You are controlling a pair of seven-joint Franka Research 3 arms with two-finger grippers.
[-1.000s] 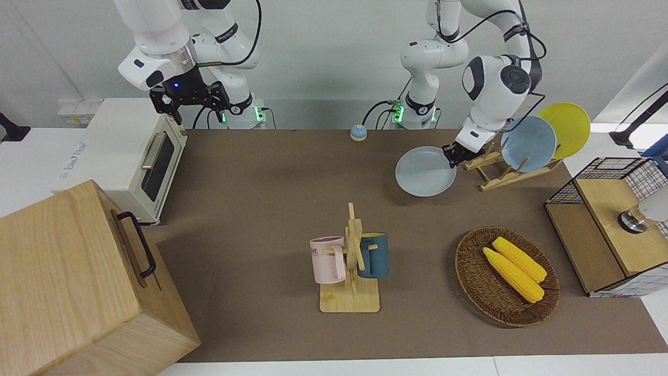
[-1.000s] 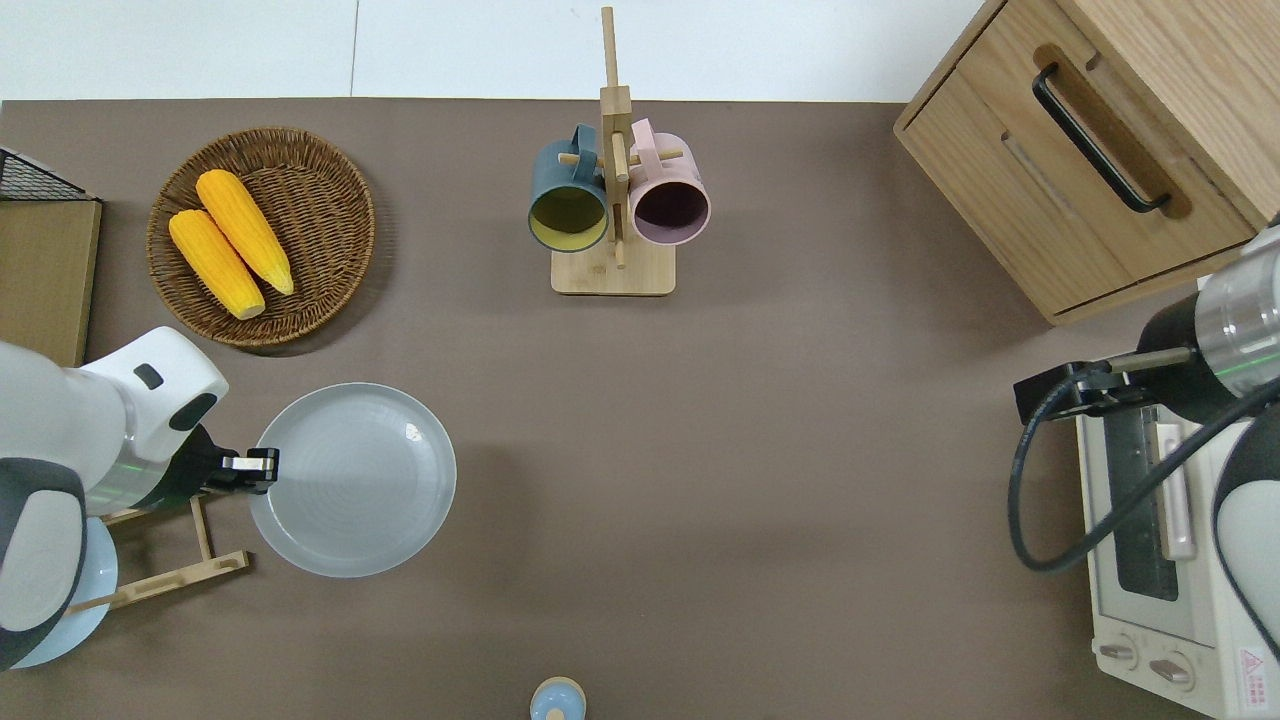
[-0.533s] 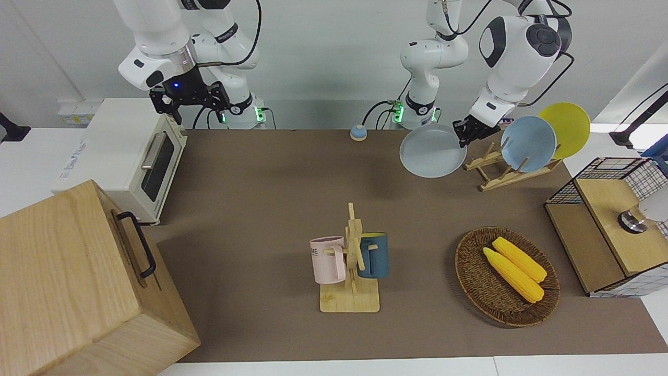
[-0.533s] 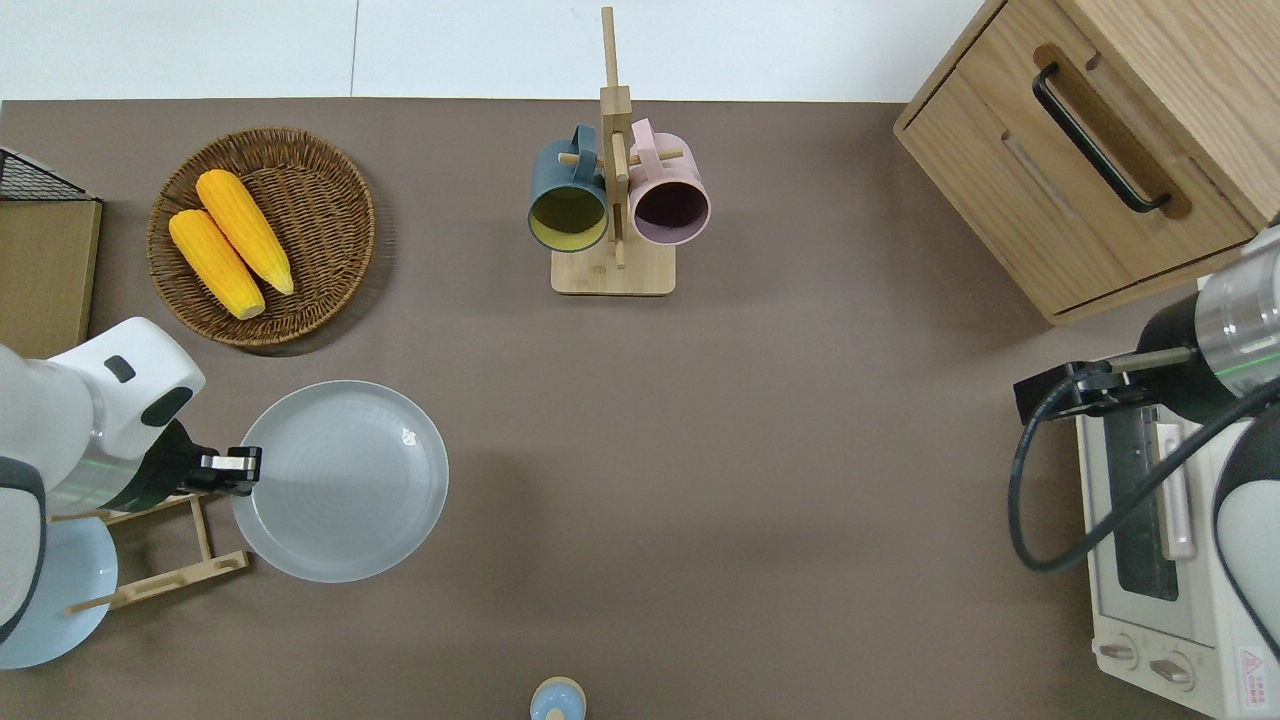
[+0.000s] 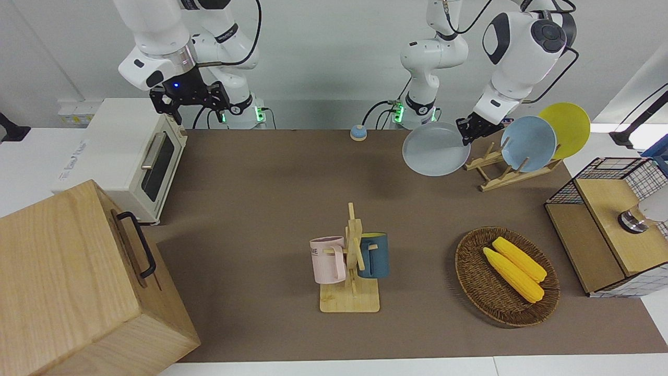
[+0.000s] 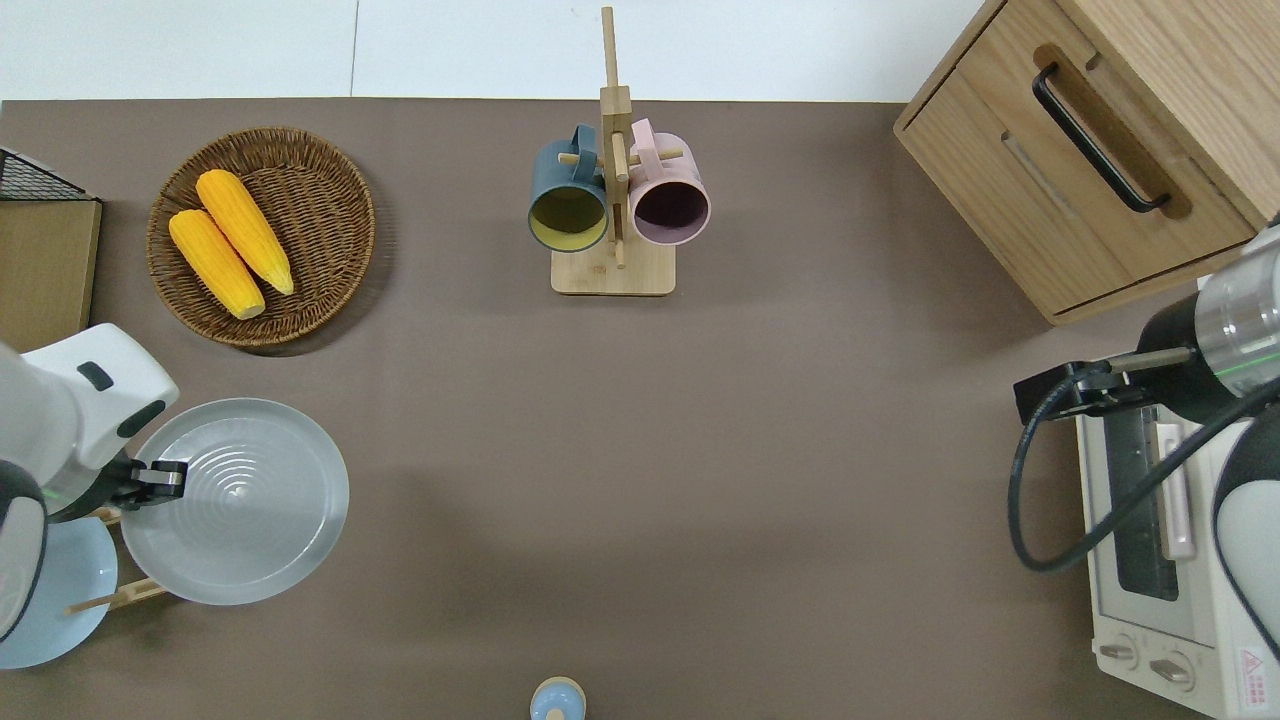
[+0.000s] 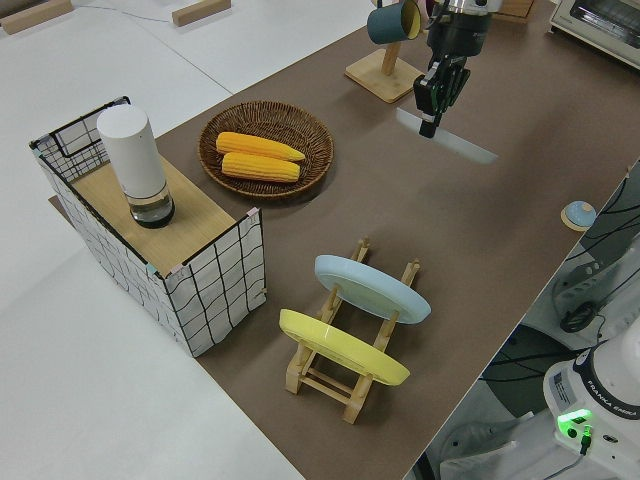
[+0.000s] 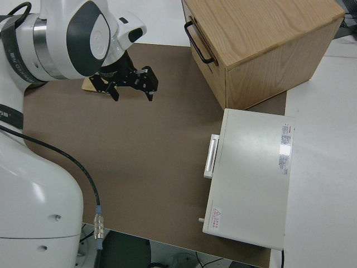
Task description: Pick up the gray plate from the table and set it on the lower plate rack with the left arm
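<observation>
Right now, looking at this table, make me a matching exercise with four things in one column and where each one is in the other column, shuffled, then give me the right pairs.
Things:
1. gray plate
2. light blue plate
3. corn cobs
4. pink mug

Places:
A. hanging on the mug tree
B. in the wicker basket
C. held in the air by the left gripper
D. standing in the plate rack

Pairs: 1-C, 2-D, 3-B, 4-A

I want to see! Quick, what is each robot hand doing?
Left gripper: shut on the gray plate, lifted off the table.
Right gripper: open, holding nothing, parked.
</observation>
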